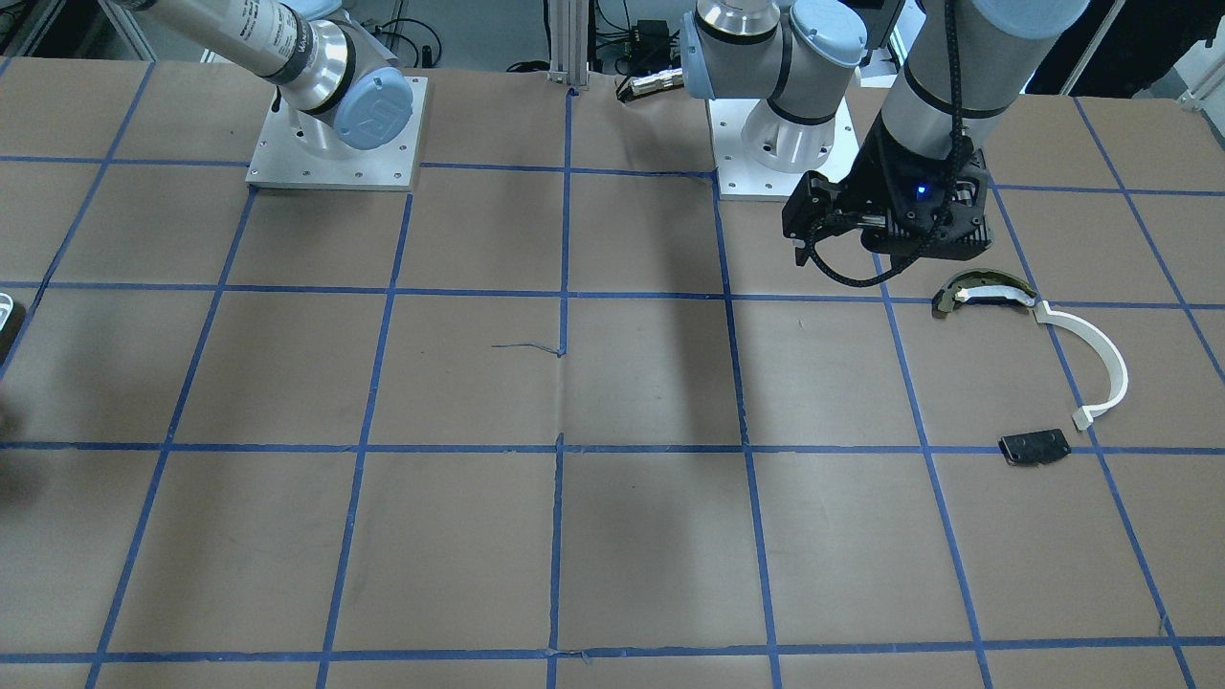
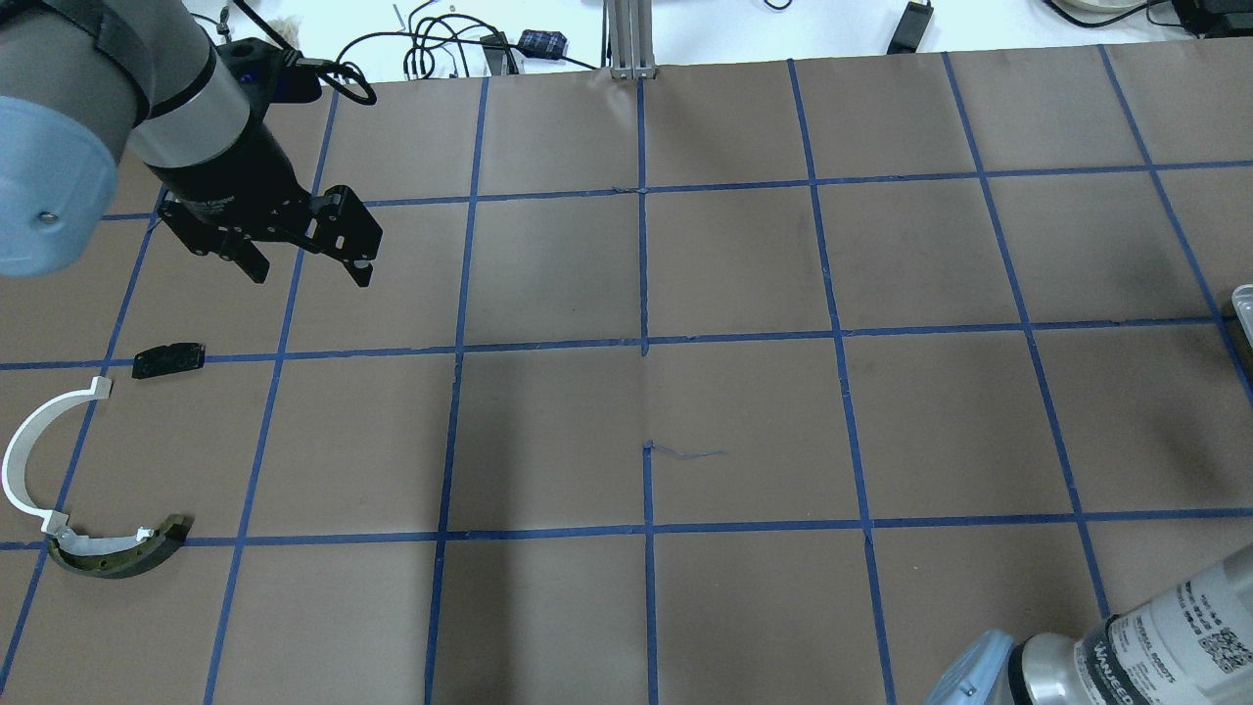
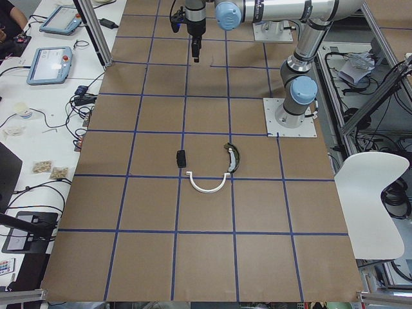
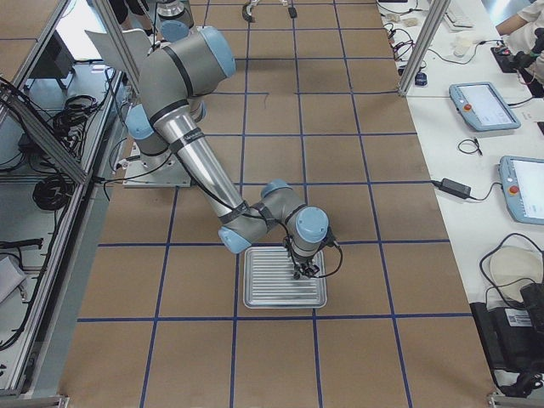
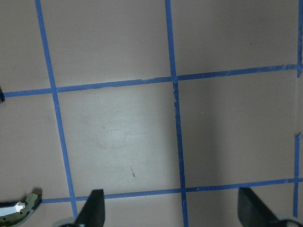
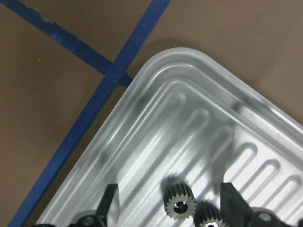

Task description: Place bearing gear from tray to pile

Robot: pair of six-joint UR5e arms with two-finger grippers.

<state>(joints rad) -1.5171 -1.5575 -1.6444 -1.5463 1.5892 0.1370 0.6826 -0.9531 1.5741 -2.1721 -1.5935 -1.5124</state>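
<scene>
Right end effector [image 6: 170, 202]: fingers spread, low over the tray [image 6: 189, 61]. It pinches nothing.
- Bearing gear [image 6: 180, 203] lies flat on the ribbed tray floor near one rounded corner, between the two fingertips and clear of both.
- Second gear [image 6: 208, 220] lies just beside the first, partly cut by the frame edge.
- The tray sits near the right end edge of the tabletop [image 2: 744, 411], roughly midway between the long edges.

Left end effector [image 2: 309, 266]: fingers spread and nothing between them, held well above the left half of the tabletop. Its wrist camera shows brown paper, blue tape lines and one tip of the dark-and-cream piece.

Pile, left half of the tabletop, in from all edges:
- White arc [image 2: 18, 460], lying flat.
- Dark-and-cream piece [image 2: 117, 554], one end touching an end of the arc.
- Black plate [image 2: 168, 359], just beside the arc's other end and apart from it.
- No gear shows among these parts.

Writing:
- The label [image 2: 1170, 627] on the right arm's tube appears to read "UNIVERSAL ROBOTS" beside a square code; the rest is too small to read.
- The blue joint cap [image 1: 375, 113] bears an embossed UR mark.
</scene>
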